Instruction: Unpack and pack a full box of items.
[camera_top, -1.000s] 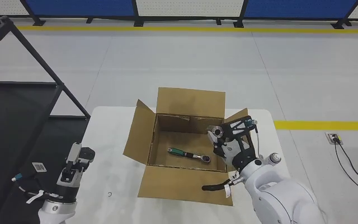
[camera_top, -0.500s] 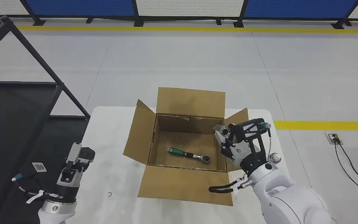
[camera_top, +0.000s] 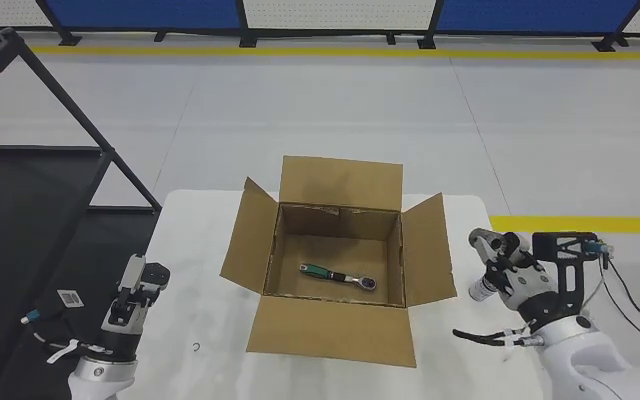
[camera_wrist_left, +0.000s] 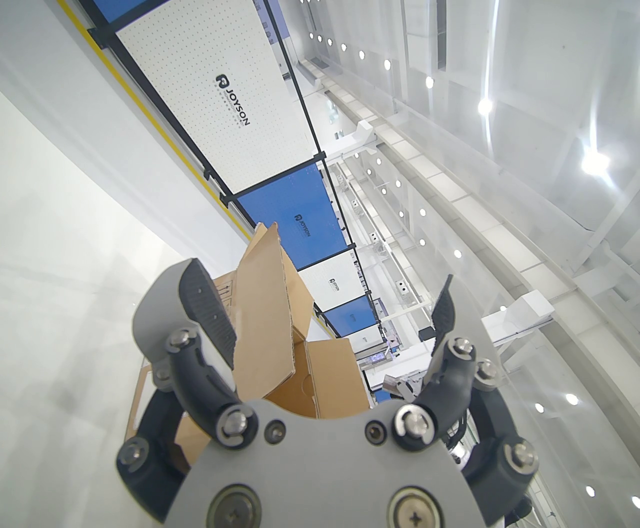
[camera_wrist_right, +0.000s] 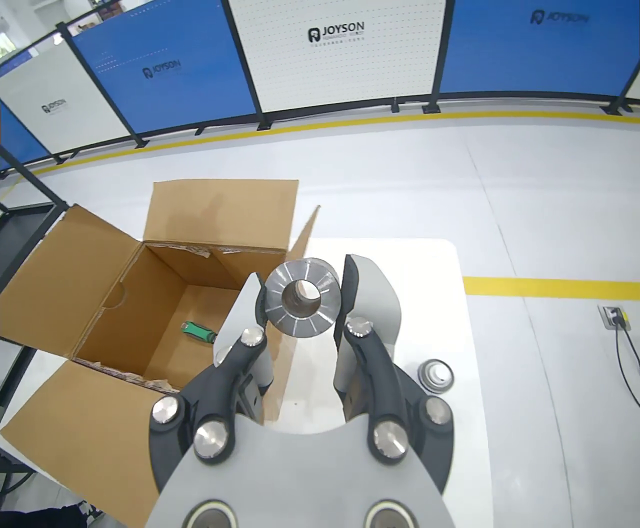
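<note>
An open cardboard box (camera_top: 258, 238) (camera_wrist_right: 106, 260) stands in the middle of the white table, all flaps folded out. A green-handled ratchet wrench (camera_top: 338, 276) (camera_wrist_right: 199, 331) lies on its floor. My right gripper (camera_top: 492, 246) (camera_wrist_right: 301, 295) hangs over the table to the right of the box's right flap, shut on a hollow metal cylinder (camera_wrist_right: 302, 298) (camera_top: 482, 241). My left gripper (camera_top: 145, 270) (camera_wrist_left: 320, 295) sits at the table's left edge, open with nothing between its fingers, pointing upward past the box (camera_wrist_left: 270, 310).
A small can with a round metal top stands on the table (camera_top: 200, 300) right of the box, below my right gripper. A black frame (camera_top: 60, 110) stands off the table's left side. Bare table lies on both sides of the box.
My right gripper has carried the metal cylinder from above the box's right wall out to the right, past the flap. The left arm has not moved.
</note>
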